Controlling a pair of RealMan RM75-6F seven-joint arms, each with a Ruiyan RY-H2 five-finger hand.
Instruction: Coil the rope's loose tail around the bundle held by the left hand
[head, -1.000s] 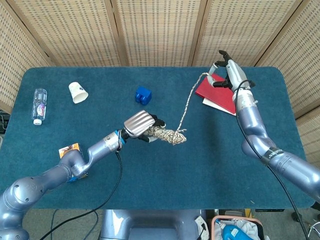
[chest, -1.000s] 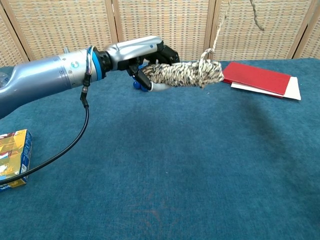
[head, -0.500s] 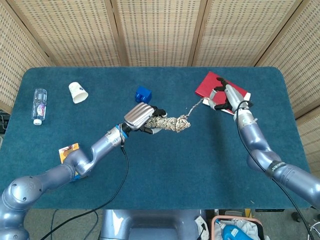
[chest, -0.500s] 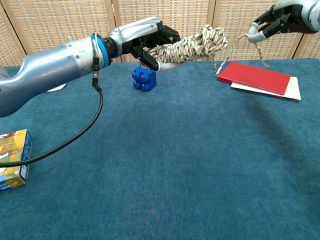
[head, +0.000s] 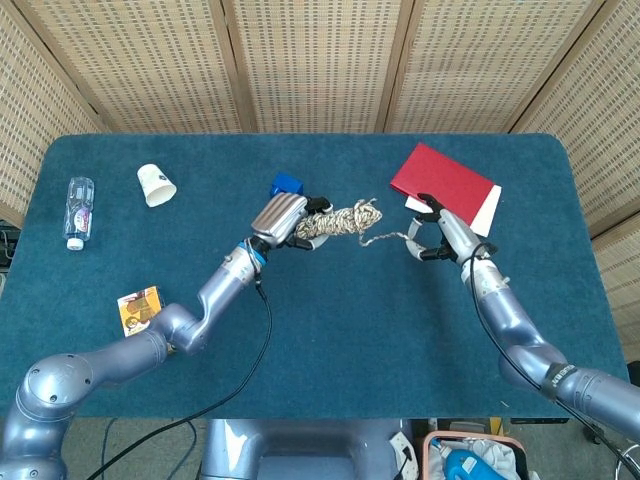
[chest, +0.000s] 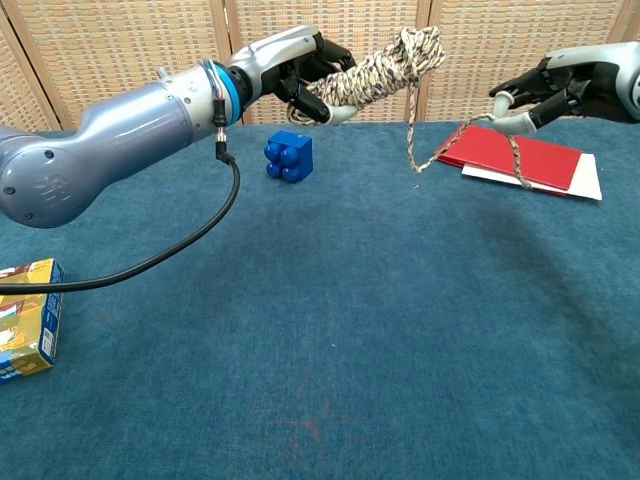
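With the tail (chest: 512, 160) draped over its thumb, the right hand (head: 433, 229) is hanging over the desk (head: 330, 340), just in front of the red book (head: 440, 180). From it the tail is running left and up to the bundle (chest: 378, 70). The left hand (head: 283, 217) is gripping the bundle's near end and lifting it up high. The bundle is pointing right, toward the right hand, so that hand is the one placed to loop the tail around it.

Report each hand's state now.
Left hand: gripping the rope bundle.
Right hand: half open, with the rope's loose tail draped over its thumb.
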